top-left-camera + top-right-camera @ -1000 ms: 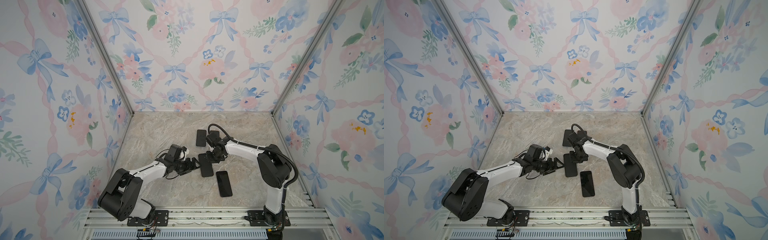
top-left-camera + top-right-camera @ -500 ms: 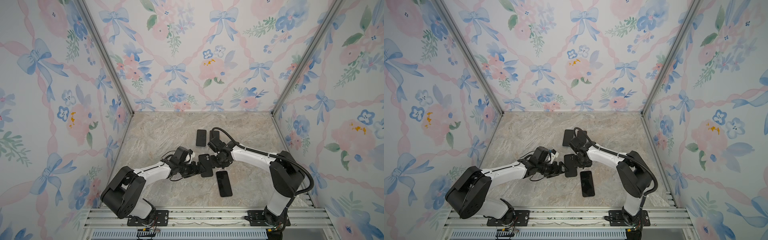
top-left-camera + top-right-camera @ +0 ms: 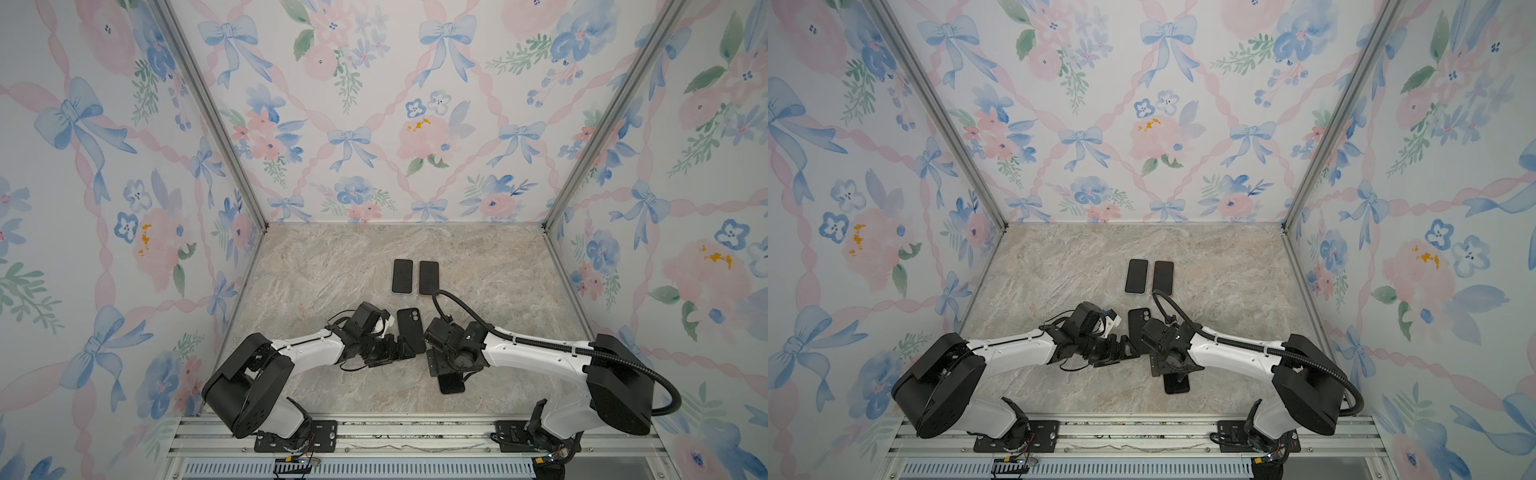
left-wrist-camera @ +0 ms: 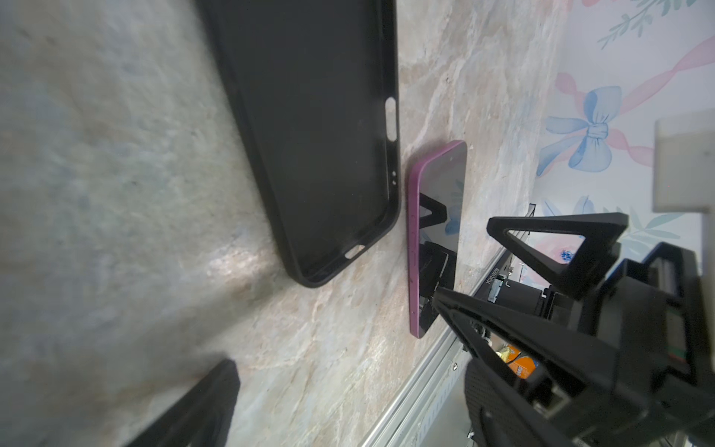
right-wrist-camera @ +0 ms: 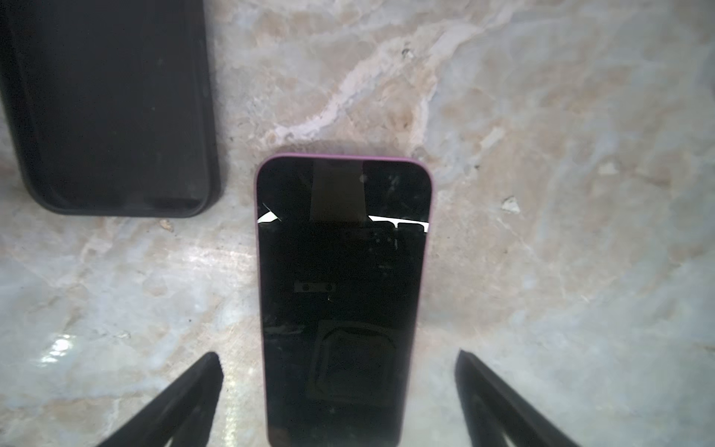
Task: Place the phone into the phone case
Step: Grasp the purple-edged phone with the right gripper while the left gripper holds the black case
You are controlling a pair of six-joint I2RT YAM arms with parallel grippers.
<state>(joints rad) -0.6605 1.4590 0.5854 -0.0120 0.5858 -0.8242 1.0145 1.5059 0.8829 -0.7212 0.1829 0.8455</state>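
The right end effector [image 5: 336, 356] has swung nearward from the phone case [image 3: 410, 330] and spread its jaws. Released, it straddles the phone [image 5: 344, 271], which lies flat, screen up, on the surface [image 3: 332, 270] just near-right of the empty case. The left end effector [image 3: 395, 353] is likewise released. The phone is likely rigid and slick, with fragile glass; grip across the long purple edges.

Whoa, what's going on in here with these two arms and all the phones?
Two robot arms are working on getting a phone into a case. The right gripper hovers open over a purple-edged phone lying screen up, with a finger on either side, not touching it. The empty black case lies beside it, open side up, with the open left gripper by its near end. Two spare phones lie farther back.
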